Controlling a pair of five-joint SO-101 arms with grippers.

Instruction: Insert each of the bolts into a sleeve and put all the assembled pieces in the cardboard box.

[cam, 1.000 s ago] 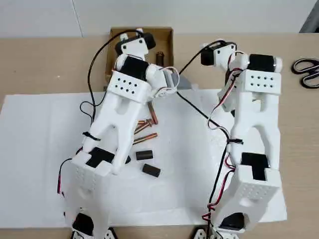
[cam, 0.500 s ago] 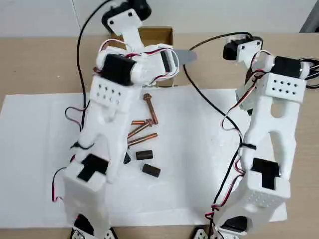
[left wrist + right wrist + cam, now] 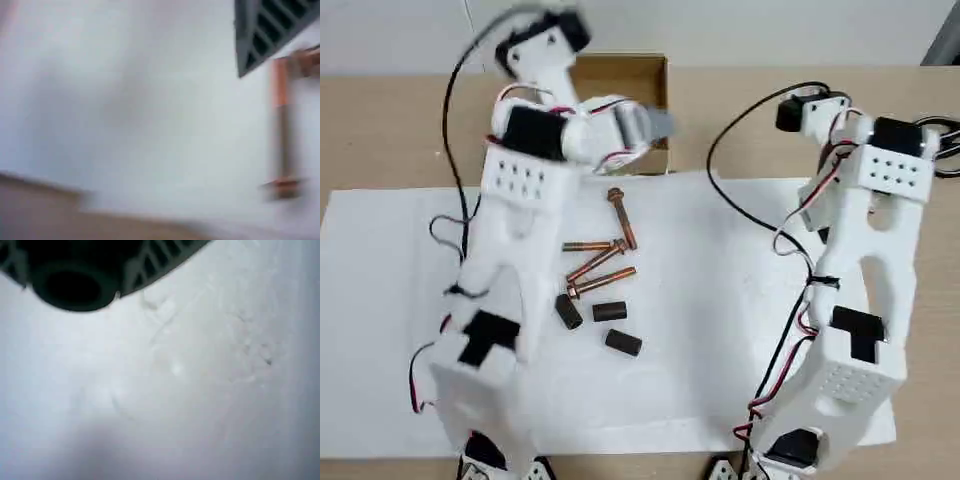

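Note:
Several copper bolts (image 3: 598,262) lie in a loose cluster on the white sheet (image 3: 720,330); one bolt (image 3: 281,125) also appears in the left wrist view. Three black sleeves (image 3: 610,312) rest just in front of them. The cardboard box (image 3: 638,70) stands at the back, and my left gripper (image 3: 655,122) hangs blurred over its front edge, above the bolts. My right gripper (image 3: 75,275) hovers close over bare white sheet on the right side, shut on a black sleeve (image 3: 70,290) seen end-on with its hole facing the camera.
Scissors (image 3: 945,135) lie on the wooden table at the far right, partly behind the right arm. Black cables loop over the sheet between the two arms. The sheet's front edge lies near the arm bases.
My left arm has lifted and swung left, drawing its gripper over the box, which uncovers the third sleeve. My right arm has shifted right and a little forward.

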